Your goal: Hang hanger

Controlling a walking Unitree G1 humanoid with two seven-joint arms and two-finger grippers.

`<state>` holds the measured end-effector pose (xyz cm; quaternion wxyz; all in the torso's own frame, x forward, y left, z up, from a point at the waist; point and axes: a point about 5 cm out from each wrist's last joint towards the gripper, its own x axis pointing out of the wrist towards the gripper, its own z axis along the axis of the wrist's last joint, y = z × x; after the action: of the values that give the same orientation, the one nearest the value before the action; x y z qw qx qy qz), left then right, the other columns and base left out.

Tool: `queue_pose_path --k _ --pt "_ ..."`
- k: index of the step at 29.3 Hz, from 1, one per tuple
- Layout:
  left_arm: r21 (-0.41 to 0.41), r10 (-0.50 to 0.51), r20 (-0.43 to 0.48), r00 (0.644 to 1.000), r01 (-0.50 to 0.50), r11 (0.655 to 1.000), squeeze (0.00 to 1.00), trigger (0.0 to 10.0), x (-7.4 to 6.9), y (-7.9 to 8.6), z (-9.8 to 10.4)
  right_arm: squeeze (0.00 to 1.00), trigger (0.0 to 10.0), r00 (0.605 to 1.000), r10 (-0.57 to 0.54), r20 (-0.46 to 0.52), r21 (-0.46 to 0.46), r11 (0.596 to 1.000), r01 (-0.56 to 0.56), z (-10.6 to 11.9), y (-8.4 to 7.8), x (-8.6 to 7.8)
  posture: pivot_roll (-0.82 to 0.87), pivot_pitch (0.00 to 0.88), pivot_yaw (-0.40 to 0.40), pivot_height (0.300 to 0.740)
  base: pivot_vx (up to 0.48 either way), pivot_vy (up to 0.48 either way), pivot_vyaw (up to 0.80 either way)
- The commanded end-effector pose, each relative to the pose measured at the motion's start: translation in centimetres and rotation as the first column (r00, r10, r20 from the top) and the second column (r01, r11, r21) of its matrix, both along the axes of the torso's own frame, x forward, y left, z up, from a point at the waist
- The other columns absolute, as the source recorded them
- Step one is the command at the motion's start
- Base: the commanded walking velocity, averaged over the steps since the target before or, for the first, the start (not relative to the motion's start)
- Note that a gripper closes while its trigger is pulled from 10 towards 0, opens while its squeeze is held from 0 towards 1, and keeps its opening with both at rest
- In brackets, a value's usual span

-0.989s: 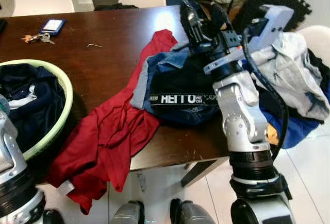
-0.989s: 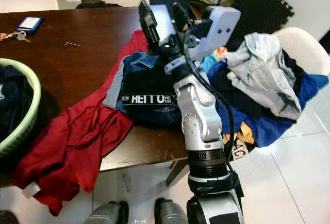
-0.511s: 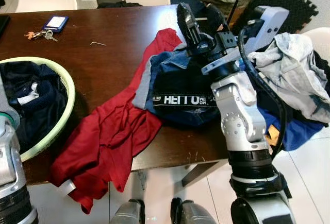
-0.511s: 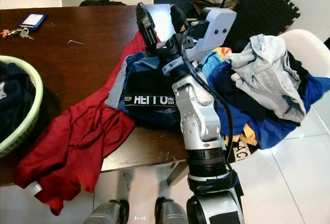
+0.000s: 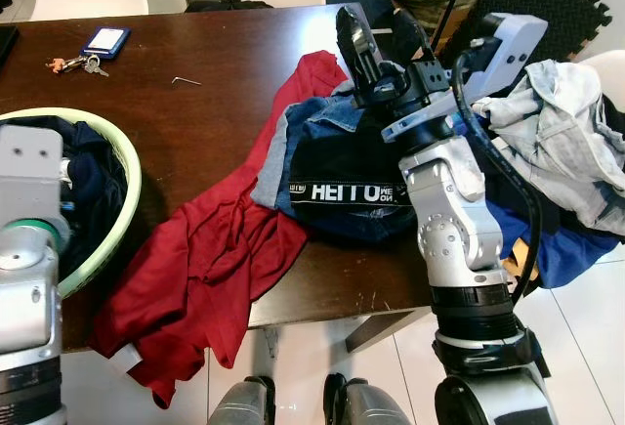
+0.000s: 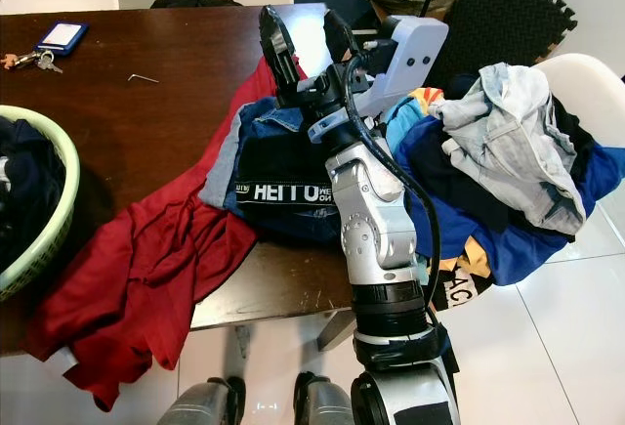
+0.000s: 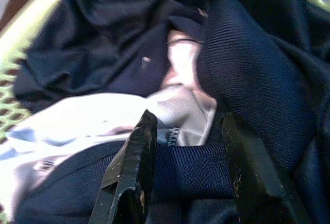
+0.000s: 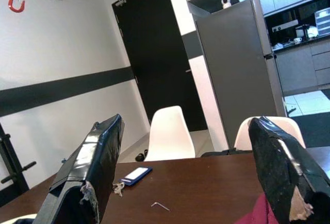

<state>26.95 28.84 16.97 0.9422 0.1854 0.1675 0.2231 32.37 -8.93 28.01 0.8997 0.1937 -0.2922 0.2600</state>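
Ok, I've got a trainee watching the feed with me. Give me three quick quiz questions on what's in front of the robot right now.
1. True or false: the right gripper has its jaws shut on the red garment.
2. What does the left gripper hover over: A) the keys, B) dark clothes in the green basket, C) a chair?
3. Fill in: white lettering runs across the ___ garment on the table.

Key: 1 false, the jaws are open and raised above the table, holding nothing. 2 B. 3 black.
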Motion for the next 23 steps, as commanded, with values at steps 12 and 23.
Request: queue_pose_path --k 12,23 --pt "0.077 0.001 -0.01 1.0 0.0 0.997 0.0 0.0 -0.1 -0.6 -0.8 0.0 10.0 1.0 0.007 0.014 -0.014 1.0 -0.006 0.1 0.1 -0.2 0.06 0.111 0.029 0.74 0.0 0.0 0.0" --pt "0.268 0.015 0.284 0.959 -0.094 0.959 0.0 0.0 0.4 -1.1 4.7 0.0 10.0 1.0 0.015 0.006 -0.014 1.0 -0.015 -0.1 0.3 -0.2 0.07 0.119 0.021 0.74 0.0 0.0 0.0"
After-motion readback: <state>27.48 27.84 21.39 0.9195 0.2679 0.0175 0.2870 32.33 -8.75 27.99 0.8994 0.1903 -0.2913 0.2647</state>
